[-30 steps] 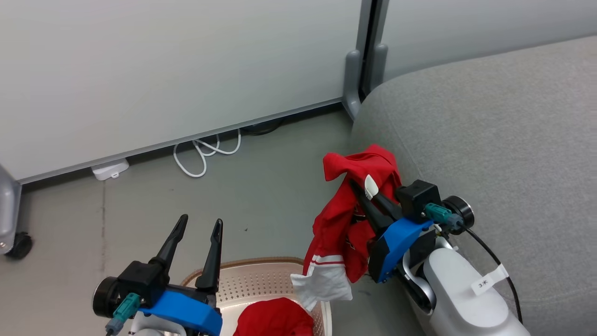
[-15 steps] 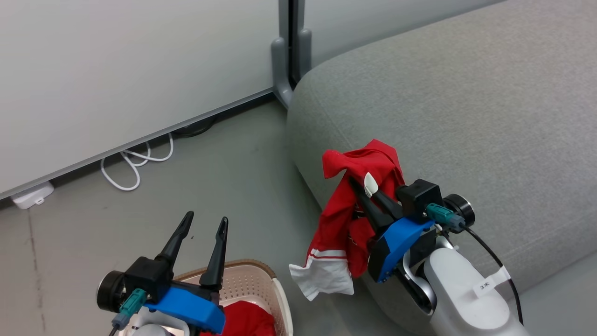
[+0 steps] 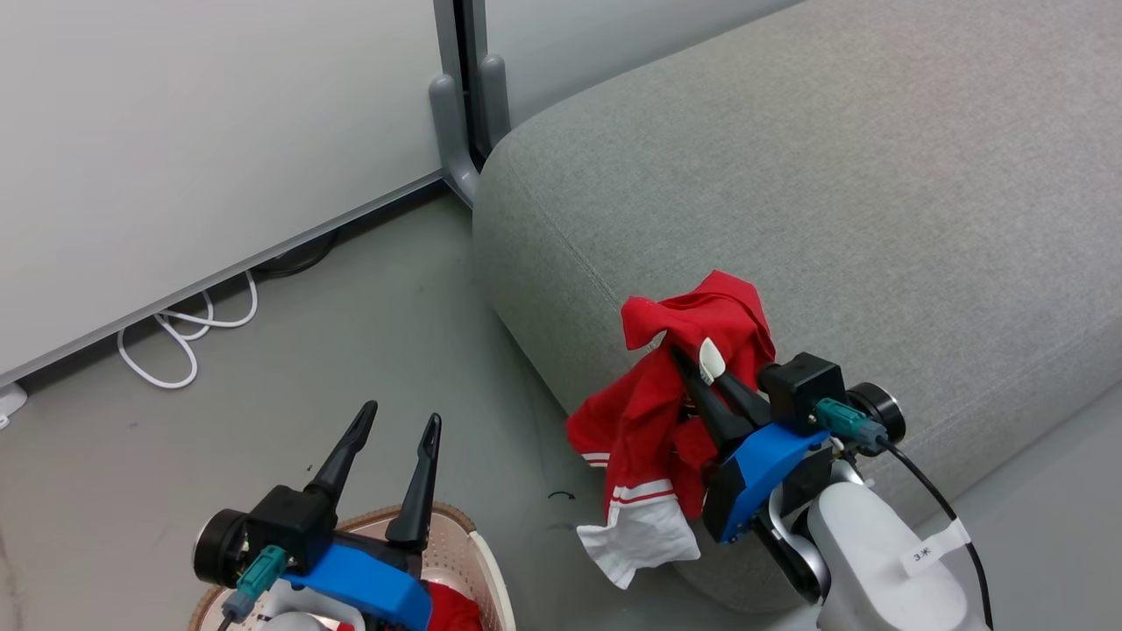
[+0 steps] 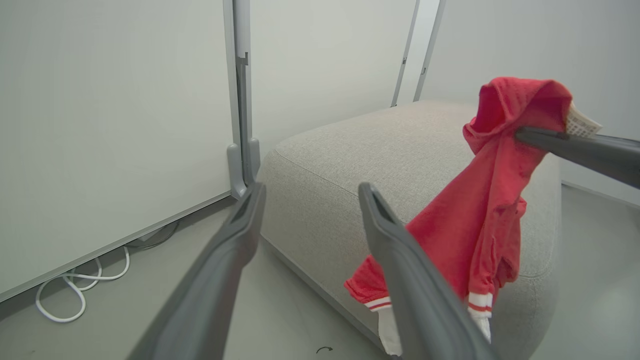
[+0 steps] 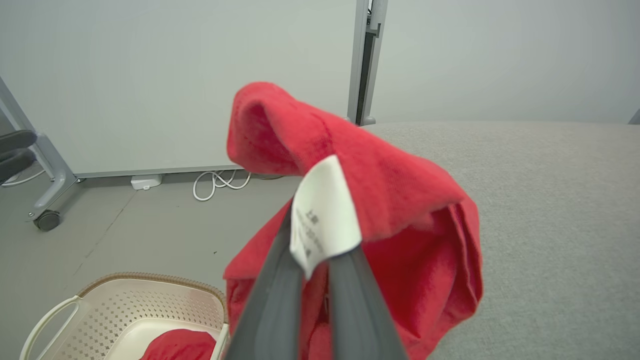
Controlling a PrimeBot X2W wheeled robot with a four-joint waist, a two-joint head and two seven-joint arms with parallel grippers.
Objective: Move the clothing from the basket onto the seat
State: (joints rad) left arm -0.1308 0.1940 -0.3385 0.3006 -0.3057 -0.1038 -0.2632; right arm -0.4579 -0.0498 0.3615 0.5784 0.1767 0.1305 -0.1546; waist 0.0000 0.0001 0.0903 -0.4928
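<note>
Over by the rounded corner of the big light grey fabric sofa (image 3: 833, 175), the right gripper (image 3: 692, 361) has its two dark fingers (image 5: 272, 300) pressed together on a soft bright red garment (image 3: 649, 421) with white stripes and a white panel at the bottom. It's pinched right up near the small white tag (image 5: 325, 215), which sticks out between the fingers. The garment hangs clear of the floor, draped down in front of the sofa's side, its top bunched about level with the cushion edge. Honestly can't tell if the cloth actually brushes the upholstery.

Down at the lower left, the left gripper (image 3: 401, 414) has its fingers spread wide with nothing between them, hovering above the cream-white perforated plastic basket (image 3: 484, 565) with the brown rim. That basket sits on the grey floor (image 3: 351, 333) a little way off from the sofa, and another red piece of clothing (image 5: 180, 345) lies in the bottom of it. A looped white cable (image 3: 184, 337) lies along the wall (image 3: 175, 131).
</note>
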